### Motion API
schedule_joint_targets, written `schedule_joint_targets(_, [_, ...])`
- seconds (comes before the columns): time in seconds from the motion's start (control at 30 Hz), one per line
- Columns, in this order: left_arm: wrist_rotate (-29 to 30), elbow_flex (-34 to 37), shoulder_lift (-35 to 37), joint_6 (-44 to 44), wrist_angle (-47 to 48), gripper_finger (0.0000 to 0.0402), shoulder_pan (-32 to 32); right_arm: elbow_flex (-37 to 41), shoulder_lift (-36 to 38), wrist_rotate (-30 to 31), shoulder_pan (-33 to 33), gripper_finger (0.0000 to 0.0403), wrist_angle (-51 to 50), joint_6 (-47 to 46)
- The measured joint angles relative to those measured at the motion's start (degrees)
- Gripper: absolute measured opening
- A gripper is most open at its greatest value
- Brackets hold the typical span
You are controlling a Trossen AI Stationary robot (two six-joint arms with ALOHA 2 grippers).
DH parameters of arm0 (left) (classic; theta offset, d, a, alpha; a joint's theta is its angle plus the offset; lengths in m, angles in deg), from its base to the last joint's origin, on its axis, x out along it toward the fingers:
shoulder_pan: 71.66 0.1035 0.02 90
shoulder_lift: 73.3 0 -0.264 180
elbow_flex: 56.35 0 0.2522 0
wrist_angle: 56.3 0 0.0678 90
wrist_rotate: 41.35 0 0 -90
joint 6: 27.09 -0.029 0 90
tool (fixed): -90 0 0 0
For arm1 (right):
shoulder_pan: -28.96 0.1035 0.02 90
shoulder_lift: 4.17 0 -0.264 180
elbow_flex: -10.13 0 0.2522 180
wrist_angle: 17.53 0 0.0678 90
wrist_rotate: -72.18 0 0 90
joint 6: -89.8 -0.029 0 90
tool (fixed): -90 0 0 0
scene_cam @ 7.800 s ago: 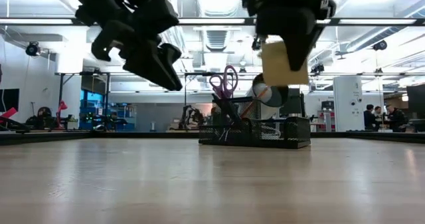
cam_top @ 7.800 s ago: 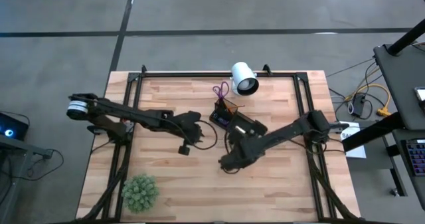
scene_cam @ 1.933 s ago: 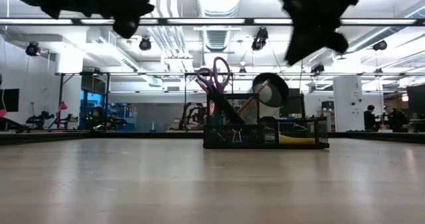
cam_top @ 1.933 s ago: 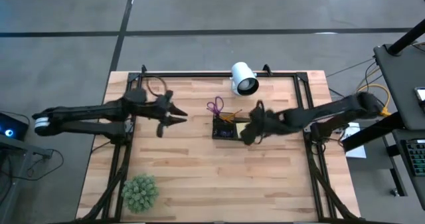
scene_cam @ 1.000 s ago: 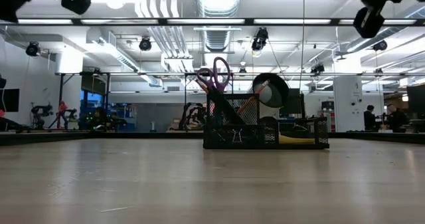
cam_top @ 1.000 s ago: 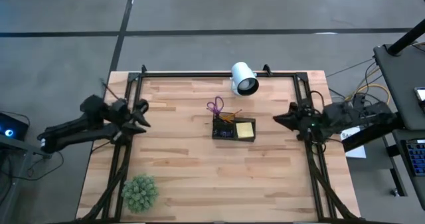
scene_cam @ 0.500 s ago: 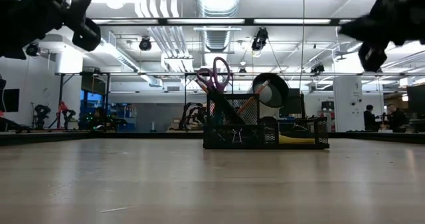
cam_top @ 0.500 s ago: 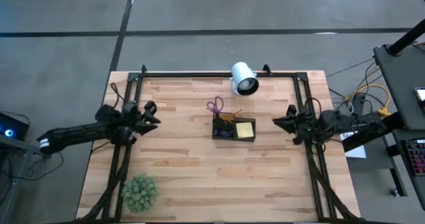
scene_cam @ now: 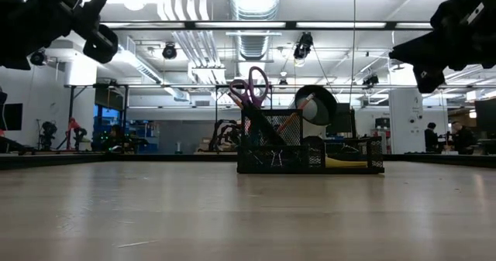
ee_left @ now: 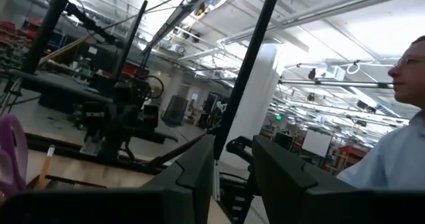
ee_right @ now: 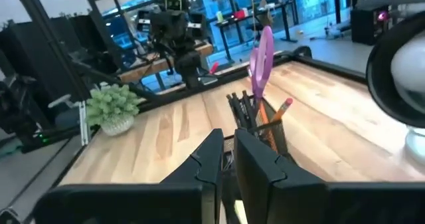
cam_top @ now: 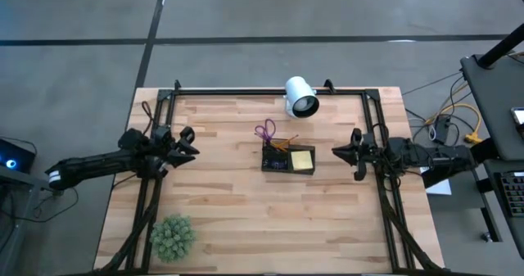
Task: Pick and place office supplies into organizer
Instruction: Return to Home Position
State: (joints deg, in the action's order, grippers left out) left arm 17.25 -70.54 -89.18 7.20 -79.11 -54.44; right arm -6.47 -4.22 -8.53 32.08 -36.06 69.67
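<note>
Left fingers are sitting nearly together with a slim gap, gripping nothing; left gripper is hovering above the left edge of the table. Right fingers are almost touching, also empty; right gripper is hanging at the right edge, pointing at the organizer. Organizer is standing mid-table, well apart from both, holding purple scissors and orange pencil upright, with yellow sticky pad lying in the compartment on the right arm's side.
</note>
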Motion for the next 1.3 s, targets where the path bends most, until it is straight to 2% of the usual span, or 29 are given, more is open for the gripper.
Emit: schedule_joint_targets(1.3, [0.04,0.13,0.14,-0.19,-0.26,0.009,0.0,-0.53,-1.23,0.08,-0.33,0.0029,-1.63,1.08])
